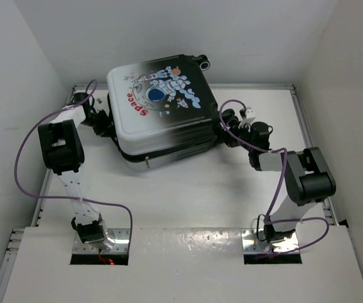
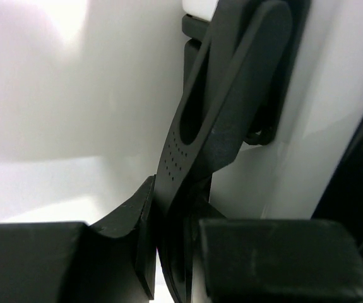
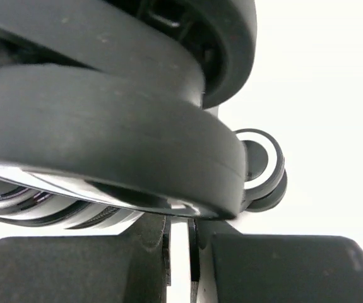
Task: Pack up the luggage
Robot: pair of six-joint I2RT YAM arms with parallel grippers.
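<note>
luggage (image 1: pixel 162 113): shell closed, packing seemingly done. left gripper (image 2: pixel 173 243) clamped its side handle (image 2: pixel 225 107); right gripper (image 3: pixel 180 255) narrow under wheel (image 3: pixel 105 139), hold undeterminable.

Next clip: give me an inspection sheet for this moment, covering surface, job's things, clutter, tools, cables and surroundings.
Surface: white table, both arms bolted at its near edge.
Job's things: luggage lies flat at the far middle, shells together, print side up.
Clutter: nothing seen.
Grippers: left tool shut on the black handle at the luggage's left side; right tool closed to a thin slit beneath a wheel on the right side, nothing clearly held.
Cables: purple cables loop loosely off both arms.
Surroundings: white walls on three sides.
</note>
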